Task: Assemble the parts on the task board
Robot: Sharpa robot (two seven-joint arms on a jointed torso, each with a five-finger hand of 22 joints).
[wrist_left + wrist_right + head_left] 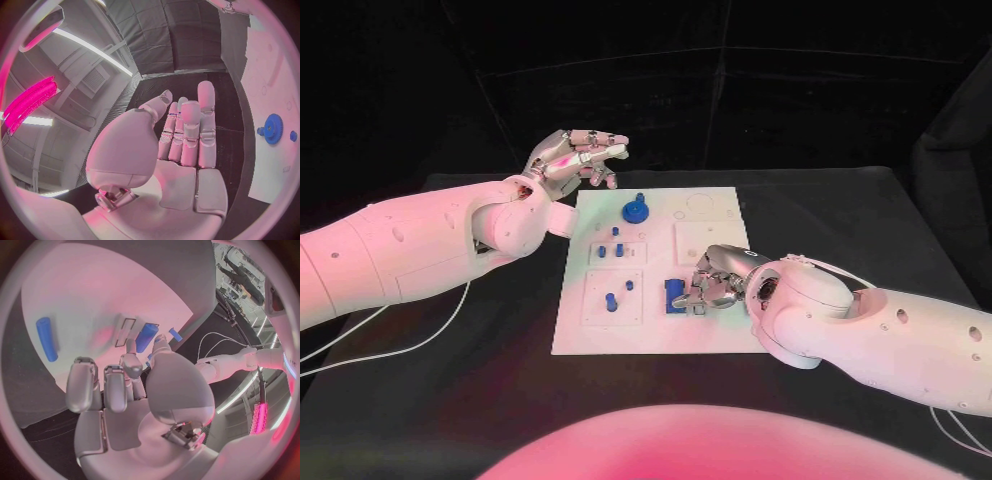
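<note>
Now the right hand [714, 283] is low over the task board [711, 208], at the near right part of it, close to a blue block part [679, 295] which lies in a recess there. From the head view its fingers are curled toward this part, but I cannot tell if they really grip it or only touch it. In the right wrist view the fingers [94, 387] are bent down over the white plate, with a blue cylinder [45, 338] lying apart and another blue piece [146, 336] just beyond the fingertips.

The left hand [577, 156] is raised beside the far left corner of the board, fingers [190, 132] partly curled and holding nothing. The blue gear [635, 209] stands near it on the board.

I judge that the step in hand is to seat or to pick the block part with the right hand. The next move needs a sure pinch on it and a careful alignment with its slot, without pushing the small blue pegs [613, 252] nearby
</note>
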